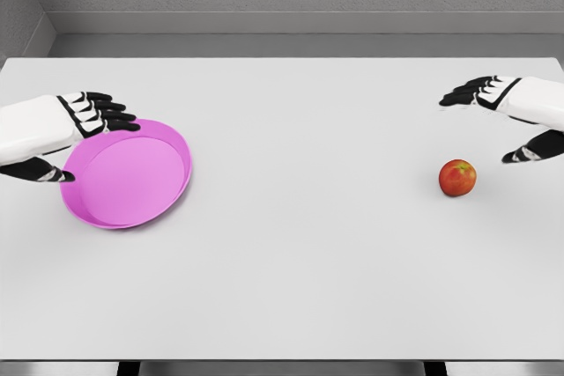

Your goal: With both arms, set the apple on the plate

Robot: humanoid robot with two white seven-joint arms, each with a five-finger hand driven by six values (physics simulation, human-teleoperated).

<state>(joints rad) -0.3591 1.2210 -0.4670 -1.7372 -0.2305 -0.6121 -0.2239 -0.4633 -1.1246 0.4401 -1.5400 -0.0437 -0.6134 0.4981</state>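
Note:
A red apple (pixel 457 178) sits on the white table at the right. My right hand (pixel 493 121) hovers just above and to the right of it, fingers spread, thumb (pixel 529 154) pointing toward the apple, holding nothing. A pink plate (pixel 167 184) lies at the left of the table. My left hand (pixel 92 138) is over the plate's left rim, fingers (pixel 110 112) extended across its upper edge and thumb below; it appears open, and any contact with the rim is hidden.
The white table (pixel 291 244) spreads wide between plate and apple, with its front edge near the bottom of the view. A grey wall stands behind the far edge.

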